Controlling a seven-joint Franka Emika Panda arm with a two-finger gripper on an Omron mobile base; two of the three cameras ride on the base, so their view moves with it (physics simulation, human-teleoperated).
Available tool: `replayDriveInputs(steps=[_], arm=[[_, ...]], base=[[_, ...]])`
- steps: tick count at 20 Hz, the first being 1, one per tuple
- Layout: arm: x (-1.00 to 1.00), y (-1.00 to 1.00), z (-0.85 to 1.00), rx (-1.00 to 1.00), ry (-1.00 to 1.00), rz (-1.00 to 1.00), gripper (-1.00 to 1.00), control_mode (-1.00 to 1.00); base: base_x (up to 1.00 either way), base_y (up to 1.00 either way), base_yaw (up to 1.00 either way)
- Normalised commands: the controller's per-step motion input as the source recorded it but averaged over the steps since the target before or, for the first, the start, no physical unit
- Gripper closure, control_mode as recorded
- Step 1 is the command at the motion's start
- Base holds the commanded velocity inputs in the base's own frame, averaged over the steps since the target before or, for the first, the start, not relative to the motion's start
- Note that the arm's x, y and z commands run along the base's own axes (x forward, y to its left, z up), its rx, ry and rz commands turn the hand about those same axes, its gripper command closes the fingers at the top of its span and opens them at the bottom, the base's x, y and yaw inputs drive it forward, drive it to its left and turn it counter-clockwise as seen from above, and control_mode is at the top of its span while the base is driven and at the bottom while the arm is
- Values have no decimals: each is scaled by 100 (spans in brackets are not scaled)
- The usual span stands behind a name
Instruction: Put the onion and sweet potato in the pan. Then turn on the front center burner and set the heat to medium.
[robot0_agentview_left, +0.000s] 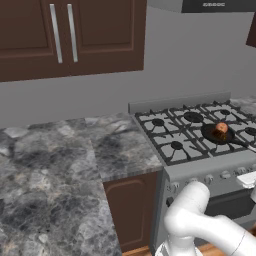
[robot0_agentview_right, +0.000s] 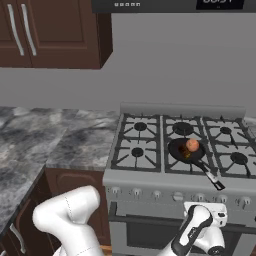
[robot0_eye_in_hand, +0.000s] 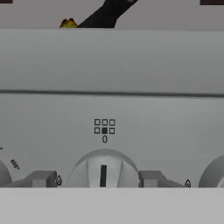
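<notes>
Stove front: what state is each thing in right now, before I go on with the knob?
Round black skillet: sits on the front center burner, onion inside.
Round orange-tan onion: in the skillet.
Front center burner: no flame seen.
Round grey knob: pointer straight up at the 0 mark, off.
Gripper: open, one finger on each side of the knob, not touching it.

The steel range (robot0_agentview_right: 150, 176) carries the pan (robot0_agentview_right: 181, 150) on its front center burner grate.
</notes>
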Motion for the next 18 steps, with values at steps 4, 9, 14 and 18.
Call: replayDriveInputs(steps=[4, 9, 14, 18], arm=[[0, -2, -6, 0, 0, 0, -100, -100], [0, 0, -22, 0, 0, 0, -100, -100], [0, -2, -48, 0, 0, -1, -100, -100], [-1, -4, -32, 0, -2, -3, -100, -100]], base=[[0, 0, 0], [0, 0, 0], [0, 0, 0], [0, 0, 0]])
